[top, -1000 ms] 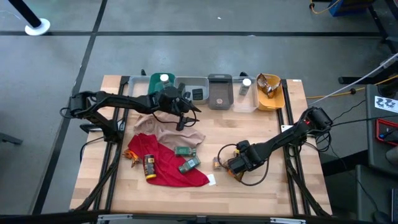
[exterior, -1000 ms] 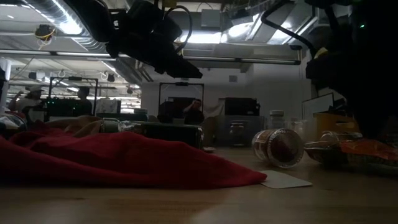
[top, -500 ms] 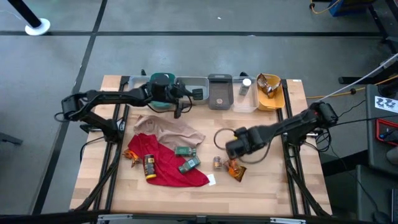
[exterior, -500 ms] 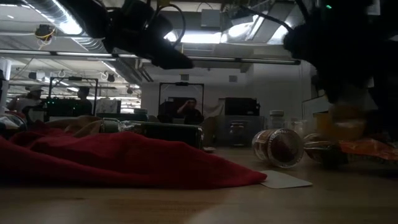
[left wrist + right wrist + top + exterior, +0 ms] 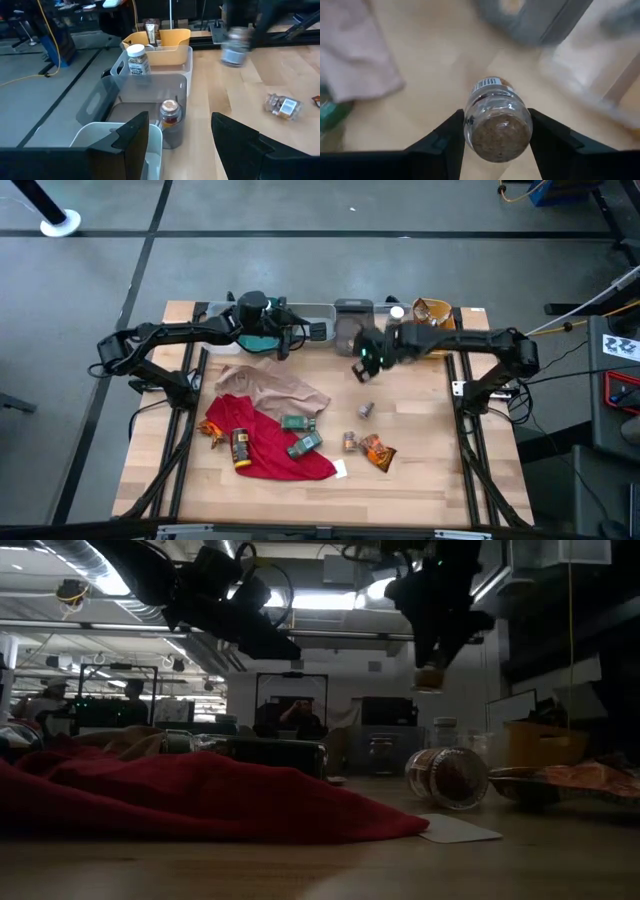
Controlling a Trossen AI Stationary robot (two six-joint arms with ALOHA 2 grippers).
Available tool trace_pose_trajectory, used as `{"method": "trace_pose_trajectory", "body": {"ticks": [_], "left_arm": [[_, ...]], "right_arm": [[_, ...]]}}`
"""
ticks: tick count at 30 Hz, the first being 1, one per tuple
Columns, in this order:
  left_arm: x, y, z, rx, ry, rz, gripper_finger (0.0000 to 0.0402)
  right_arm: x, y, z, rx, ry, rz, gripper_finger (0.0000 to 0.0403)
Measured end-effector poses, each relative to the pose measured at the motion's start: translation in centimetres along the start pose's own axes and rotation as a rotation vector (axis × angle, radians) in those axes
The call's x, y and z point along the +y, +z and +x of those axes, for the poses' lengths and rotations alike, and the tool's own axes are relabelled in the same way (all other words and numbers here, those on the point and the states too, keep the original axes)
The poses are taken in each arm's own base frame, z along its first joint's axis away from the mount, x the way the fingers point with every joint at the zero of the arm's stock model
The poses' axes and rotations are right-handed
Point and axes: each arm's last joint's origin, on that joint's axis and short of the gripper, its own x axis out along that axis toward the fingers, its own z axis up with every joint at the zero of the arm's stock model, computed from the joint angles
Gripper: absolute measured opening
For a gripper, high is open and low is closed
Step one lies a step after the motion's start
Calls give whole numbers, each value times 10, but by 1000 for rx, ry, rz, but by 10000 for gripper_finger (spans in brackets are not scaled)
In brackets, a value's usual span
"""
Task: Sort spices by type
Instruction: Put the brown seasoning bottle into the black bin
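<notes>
We see a small clear jar (image 5: 496, 120) of brown spice, its barcode label too small to read, pinched between the right claw (image 5: 364, 365)'s fingers above the tabletop (image 5: 420, 440), near the grey bin (image 5: 352, 330). The left claw (image 5: 285, 345) hangs spread and empty over the bins.

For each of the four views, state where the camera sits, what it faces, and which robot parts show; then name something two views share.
High: overhead, straight down on the table; both arms, left gripper, right gripper.
Low: table height, facing the room; both arms overhead.
Left wrist: looks past its own open fingers along the bins.
Right wrist: looks down at its held jar.
Shared: that jar also shows in the low view, and blurred in the left wrist view.
</notes>
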Motion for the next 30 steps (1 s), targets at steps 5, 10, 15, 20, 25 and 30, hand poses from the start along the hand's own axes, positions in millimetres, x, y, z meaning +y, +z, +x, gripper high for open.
{"method": "trace_pose_trajectory", "body": {"ticks": [5,10,15,20,25,30], "left_arm": [[0,0,0,-1,0,11,198],[0,0,0,-2,1,13,198],[0,0,0,-2,1,14,198],[0,0,0,-2,1,14,198],[0,0,0,-2,1,14,198],[0,0,0,-2,1,12,198]], "right_arm": [[-32,37,7,-78,-1,-32,189],[-63,68,19,-138,-16,-46,185],[-90,89,37,-129,-4,-11,189],[-93,100,61,-95,34,-43,186],[-83,107,81,-108,67,-102,187],[-80,108,102,-70,44,-118,187]]}}
